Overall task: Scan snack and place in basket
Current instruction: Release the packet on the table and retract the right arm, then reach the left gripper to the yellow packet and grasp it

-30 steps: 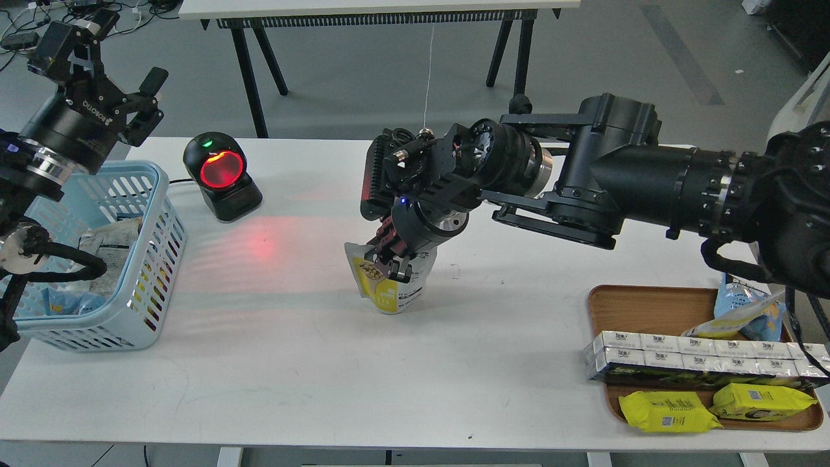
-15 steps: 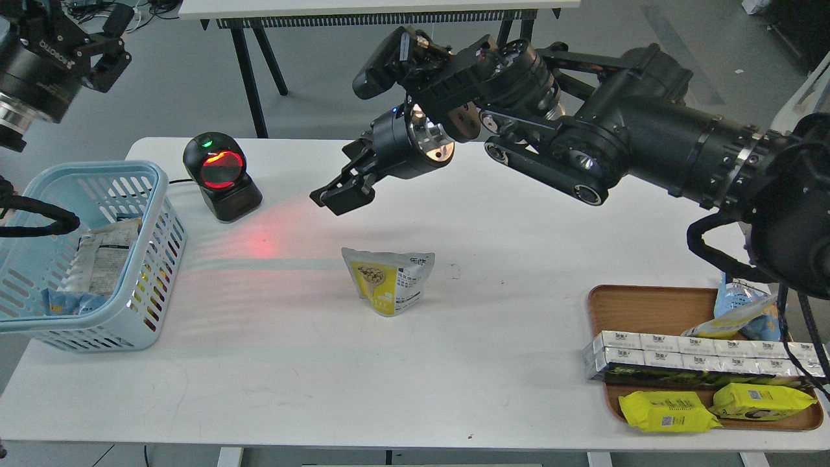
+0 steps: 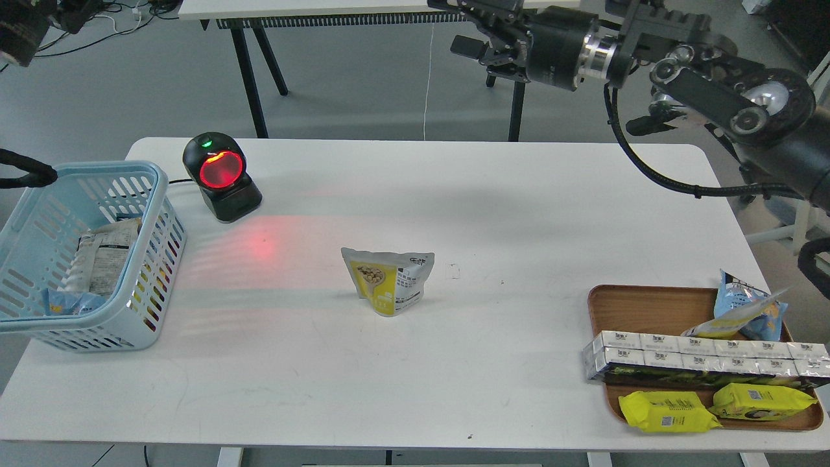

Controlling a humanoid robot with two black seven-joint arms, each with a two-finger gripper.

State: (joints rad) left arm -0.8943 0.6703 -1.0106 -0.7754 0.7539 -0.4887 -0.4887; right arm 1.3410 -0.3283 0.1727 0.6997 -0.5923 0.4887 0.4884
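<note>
The snack pouch (image 3: 389, 280) stands upright on the white table (image 3: 454, 376) near its middle, white-silver on top with a yellow panel picturing nuts; nothing touches it. The light blue basket (image 3: 153, 194) sits at the table's left edge and holds a few packets. My right gripper (image 3: 464, 27) is raised high above the table's far edge, well clear of the pouch, its jaws apart and empty. My left gripper (image 3: 26, 19) shows only partly in the top left corner, cut off by the frame.
A black barcode scanner (image 3: 222, 175) with a glowing red window stands at the back left and casts red light onto the table. A brown wooden tray (image 3: 639, 299) at the right front holds white cartons, bright yellow packs and a blue-and-yellow bag.
My right gripper let go of the pouch, leaving it standing, and rose up and to the right. My left arm lifted up and away to the top left corner.
</note>
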